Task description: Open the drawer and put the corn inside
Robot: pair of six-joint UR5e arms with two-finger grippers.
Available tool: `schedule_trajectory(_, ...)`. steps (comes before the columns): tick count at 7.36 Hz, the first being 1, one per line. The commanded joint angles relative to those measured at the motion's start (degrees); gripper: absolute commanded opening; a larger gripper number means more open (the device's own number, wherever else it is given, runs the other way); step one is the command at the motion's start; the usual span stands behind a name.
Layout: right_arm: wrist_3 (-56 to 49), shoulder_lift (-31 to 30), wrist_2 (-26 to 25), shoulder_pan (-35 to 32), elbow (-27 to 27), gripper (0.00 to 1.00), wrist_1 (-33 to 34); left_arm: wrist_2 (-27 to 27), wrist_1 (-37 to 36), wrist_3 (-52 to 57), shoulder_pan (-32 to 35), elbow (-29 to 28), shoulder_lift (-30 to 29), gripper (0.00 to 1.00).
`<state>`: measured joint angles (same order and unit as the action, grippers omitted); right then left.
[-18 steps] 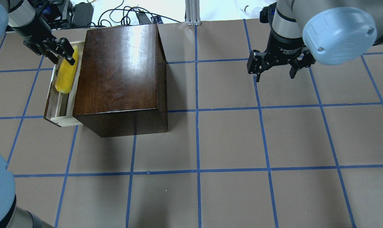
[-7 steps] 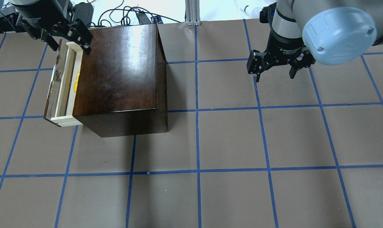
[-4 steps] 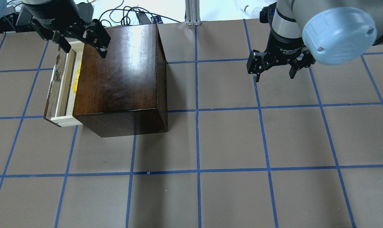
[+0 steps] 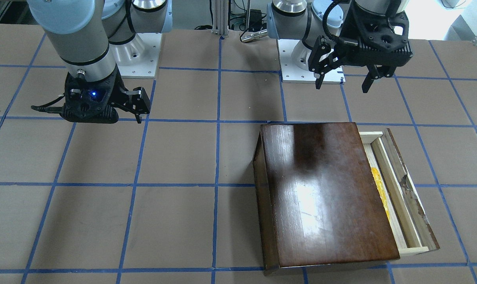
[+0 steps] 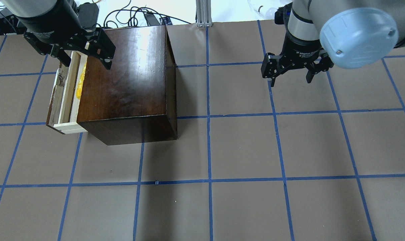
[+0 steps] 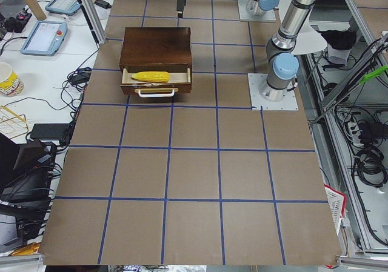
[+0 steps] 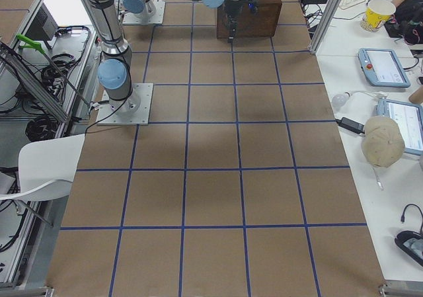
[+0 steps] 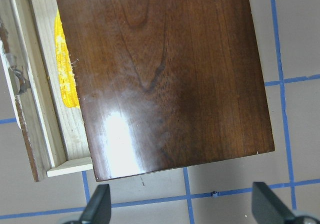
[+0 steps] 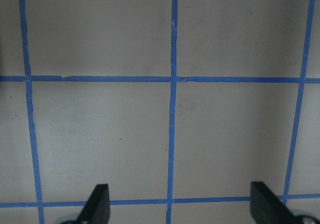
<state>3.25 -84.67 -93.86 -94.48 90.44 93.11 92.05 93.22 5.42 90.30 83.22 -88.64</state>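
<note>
The glossy dark-brown box (image 5: 125, 73) stands at the table's far left. Its drawer (image 5: 65, 97) is pulled partway out to the left. The yellow corn (image 5: 80, 82) lies inside the drawer, mostly hidden under the box top. It shows whole in the exterior left view (image 6: 151, 76) and partly in the left wrist view (image 8: 66, 69). My left gripper (image 5: 87, 61) is open and empty, hovering above the far end of the drawer and box. My right gripper (image 5: 290, 79) is open and empty, hovering over bare table at the far right (image 9: 181, 209).
The table (image 5: 242, 150) is covered in brown paper with a blue tape grid. An aluminium post (image 5: 204, 13) and cables lie beyond the far edge. The arm bases (image 4: 139, 51) stand on the robot's side.
My left gripper let go of the corn, which now lies low in the drawer. The gripper rose and moved right over the box's far corner. The right arm has not moved.
</note>
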Motion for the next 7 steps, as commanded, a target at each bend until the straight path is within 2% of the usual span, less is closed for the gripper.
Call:
schedule_trajectory(1,0.0,-0.05,0.0,0.0,0.0,1.0,0.05,-0.81,-0.75,-0.49,-1.17,-0.78,-0.83,1.0)
schedule_trajectory(4,0.0,0.03,0.0,0.0,0.0,1.0,-0.04,-3.53,-0.32,-1.38,-1.71,-0.08,-0.83,1.0)
schedule_trajectory(7,0.0,-0.05,0.0,0.0,0.0,1.0,0.05,-2.66,0.9,-1.64,-1.71,0.1,-0.49,1.0)
